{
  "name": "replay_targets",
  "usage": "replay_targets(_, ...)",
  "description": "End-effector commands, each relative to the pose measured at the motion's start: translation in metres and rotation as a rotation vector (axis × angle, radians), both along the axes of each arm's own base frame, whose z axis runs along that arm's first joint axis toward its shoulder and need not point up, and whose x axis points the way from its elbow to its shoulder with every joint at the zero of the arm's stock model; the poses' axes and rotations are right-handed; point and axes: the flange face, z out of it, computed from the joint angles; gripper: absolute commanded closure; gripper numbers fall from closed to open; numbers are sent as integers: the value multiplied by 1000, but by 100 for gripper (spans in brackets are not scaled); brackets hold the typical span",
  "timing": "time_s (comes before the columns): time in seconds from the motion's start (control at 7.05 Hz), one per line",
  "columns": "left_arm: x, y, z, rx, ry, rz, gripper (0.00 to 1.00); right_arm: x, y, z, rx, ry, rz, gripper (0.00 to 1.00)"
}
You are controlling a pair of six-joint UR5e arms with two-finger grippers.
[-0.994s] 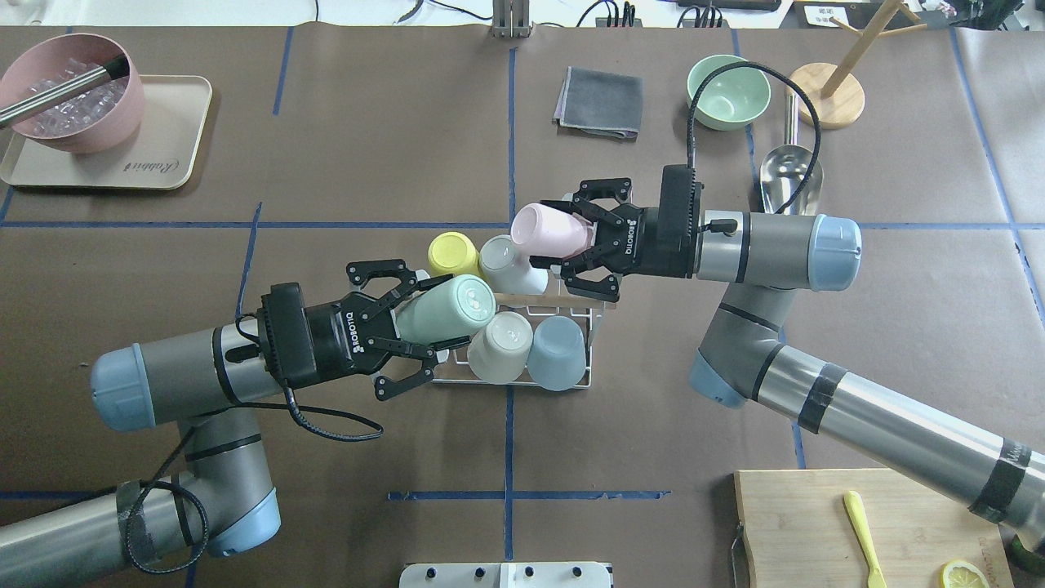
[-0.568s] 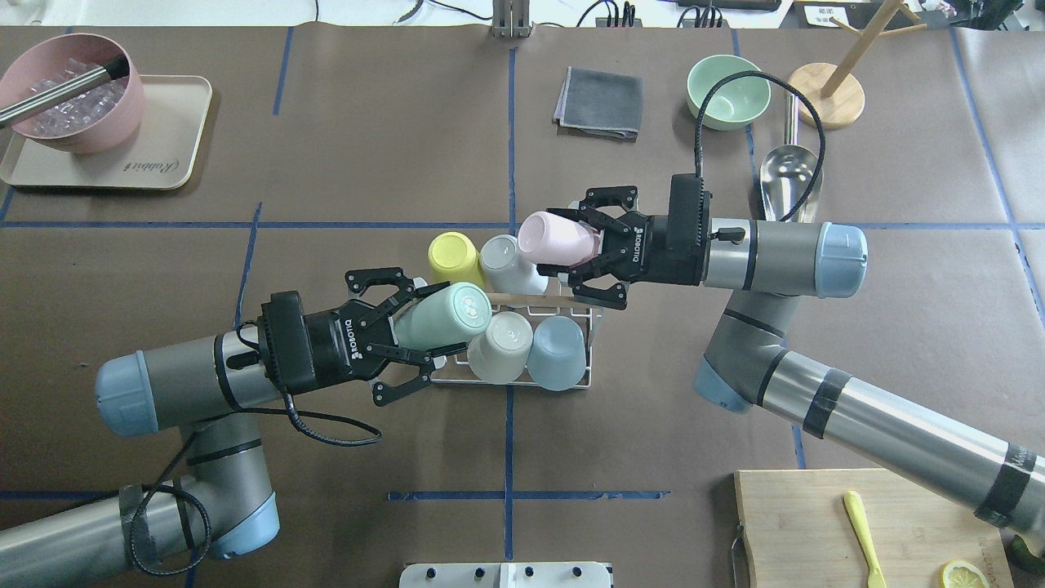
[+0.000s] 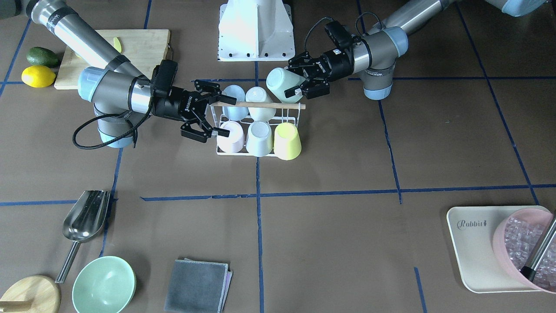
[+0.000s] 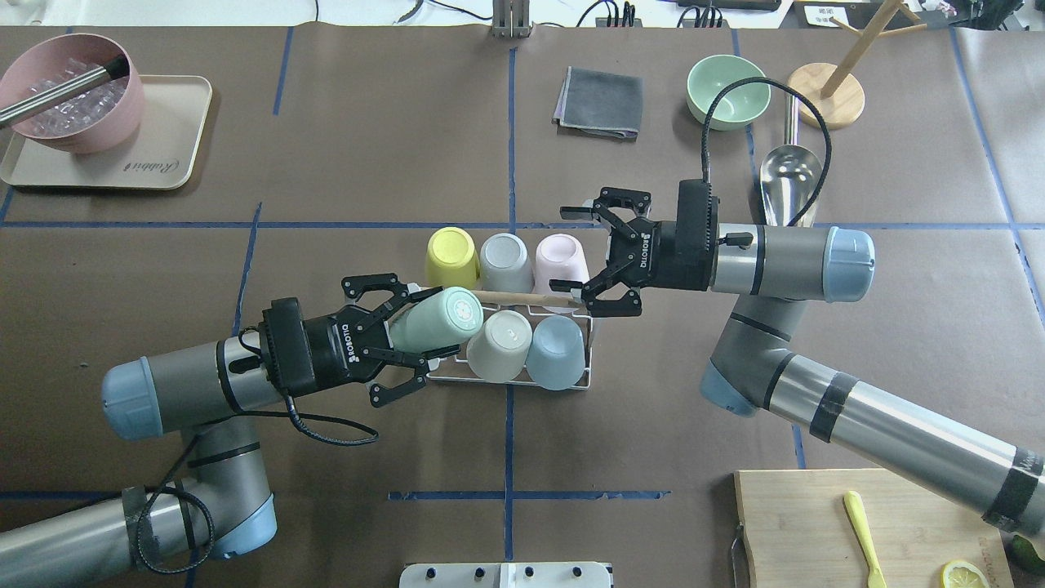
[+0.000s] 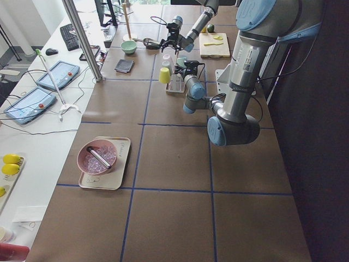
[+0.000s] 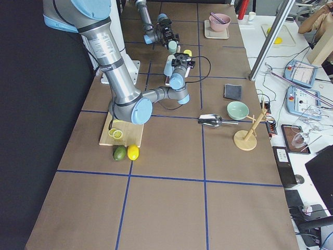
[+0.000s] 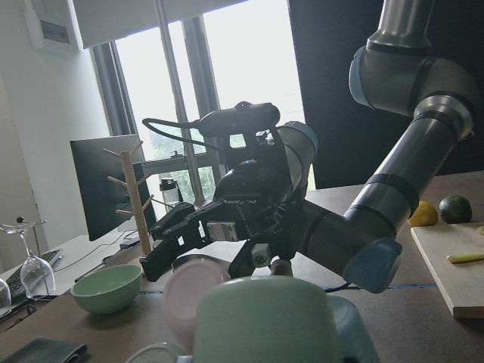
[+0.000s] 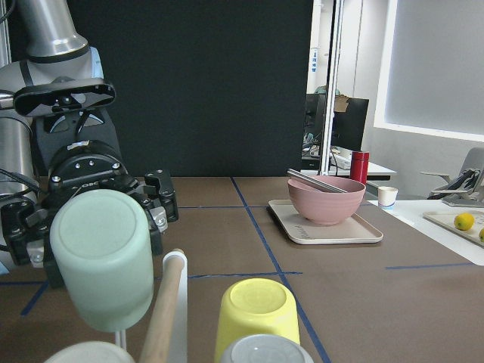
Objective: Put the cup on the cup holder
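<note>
White cup holder (image 4: 522, 299) prongs hidden beneath cups (image 4: 500, 346).

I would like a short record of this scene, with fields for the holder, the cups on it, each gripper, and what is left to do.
cup holder: white wire rack with a wooden handle, mid-table
far row: yellow cup, grey cup, pink cup, all upside down
near row: off-white cup, blue cup; the place at the robot's left end is free
left gripper: shut on the mint cup, which is tilted above that end
right gripper: open, at the pink cup's side
left to do: mint cup not yet seated
</note>
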Motion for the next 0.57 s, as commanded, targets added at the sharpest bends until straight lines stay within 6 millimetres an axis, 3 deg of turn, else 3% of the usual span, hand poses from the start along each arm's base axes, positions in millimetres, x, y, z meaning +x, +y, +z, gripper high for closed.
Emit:
replay_targets(0.0, 0, 0, 0, -1, 0, -2, 26, 1, -2, -3, 2, -3, 1, 0)
replay_targets(0.14, -1, 0, 1, 2, 7, -2, 0, 8, -11, -10, 1, -10, 20, 0)
replay_targets(0.43, -4, -1, 1, -10, 27, -23, 0, 29, -45, -35, -90, -9, -7, 0)
